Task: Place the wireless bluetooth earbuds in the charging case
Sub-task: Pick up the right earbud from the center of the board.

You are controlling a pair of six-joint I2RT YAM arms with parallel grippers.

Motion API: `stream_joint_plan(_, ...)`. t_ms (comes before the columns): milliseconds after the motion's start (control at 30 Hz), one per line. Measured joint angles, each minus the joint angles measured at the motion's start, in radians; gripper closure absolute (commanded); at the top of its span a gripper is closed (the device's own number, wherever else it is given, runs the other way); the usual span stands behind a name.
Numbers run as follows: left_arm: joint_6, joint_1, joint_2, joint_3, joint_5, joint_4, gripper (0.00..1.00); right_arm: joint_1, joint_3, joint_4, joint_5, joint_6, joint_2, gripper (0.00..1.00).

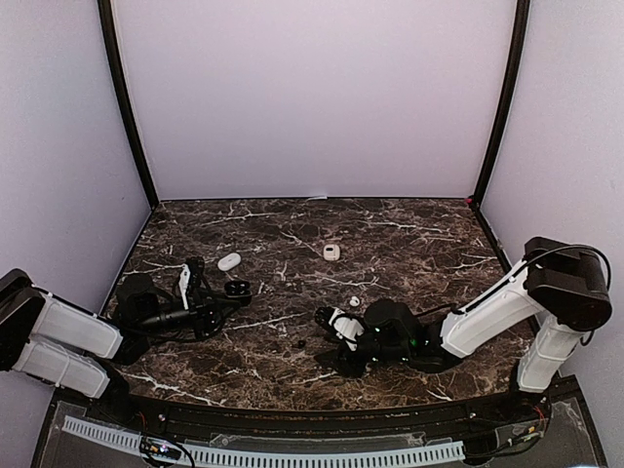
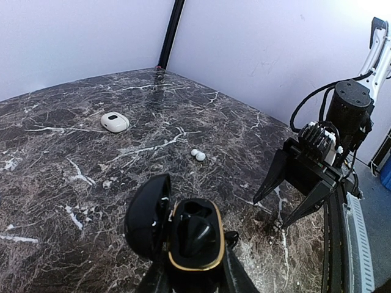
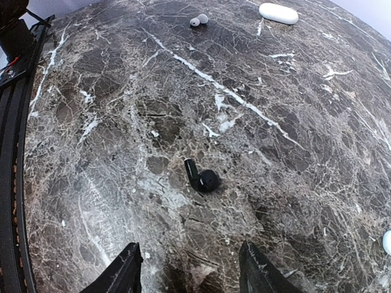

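My left gripper point(image 1: 222, 297) point(image 2: 189, 276) is shut on an open black charging case point(image 2: 192, 235) point(image 1: 237, 289) with a gold rim. A dark earbud sits in one of its pockets. A black stemmed earbud point(image 3: 203, 179) point(image 1: 300, 343) lies on the marble a little ahead of my right gripper point(image 3: 192, 271) point(image 1: 329, 330). That gripper is open, empty and low over the table. Two tiny white earbuds point(image 2: 198, 154) point(image 1: 354, 301) lie together on the table between the arms. White earbuds point(image 3: 198, 20) also show at the far end of the right wrist view.
A closed white case point(image 1: 229, 261) lies beyond the left gripper. A second white case point(image 1: 331, 252) point(image 2: 114, 121) lies mid-table. The first white case point(image 3: 278, 13) also shows far off in the right wrist view. The dark marble table point(image 1: 409, 244) has walls on three sides.
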Motion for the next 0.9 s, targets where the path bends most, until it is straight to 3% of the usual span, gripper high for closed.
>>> stream_joint_plan(900, 0.01, -0.006, 0.0, 0.0, 0.01, 0.0, 0.94, -0.002, -0.003, 0.105, -0.045, -0.06, 0.113, 0.57)
